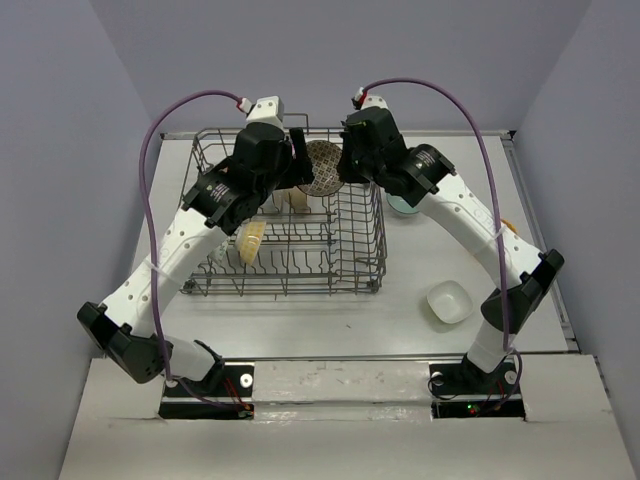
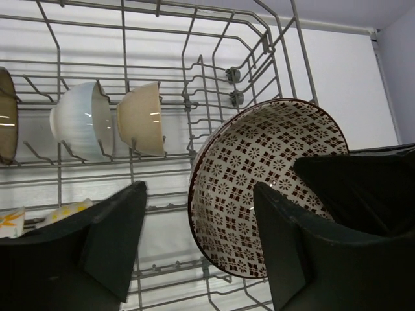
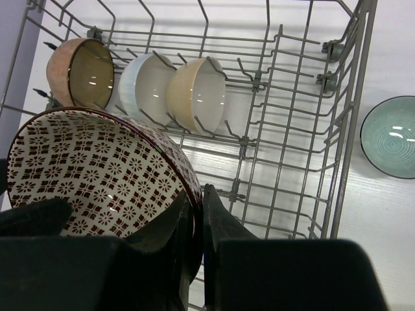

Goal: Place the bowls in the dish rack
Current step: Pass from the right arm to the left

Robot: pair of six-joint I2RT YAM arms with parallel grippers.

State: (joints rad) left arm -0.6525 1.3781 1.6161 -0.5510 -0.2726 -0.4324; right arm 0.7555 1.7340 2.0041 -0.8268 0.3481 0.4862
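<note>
Patterned bowl [image 3: 97, 168], dish rack tines [image 3: 245, 138] seemingly below

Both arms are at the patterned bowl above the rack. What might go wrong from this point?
1. The right end effector pinches only the rim of the patterned bowl; the tilted bowl might slip and drop into the dish rack, perhaps onto the cream bowl racked there.
2. The left end effector stands open by that bowl; closing badly could twist it loose.
</note>
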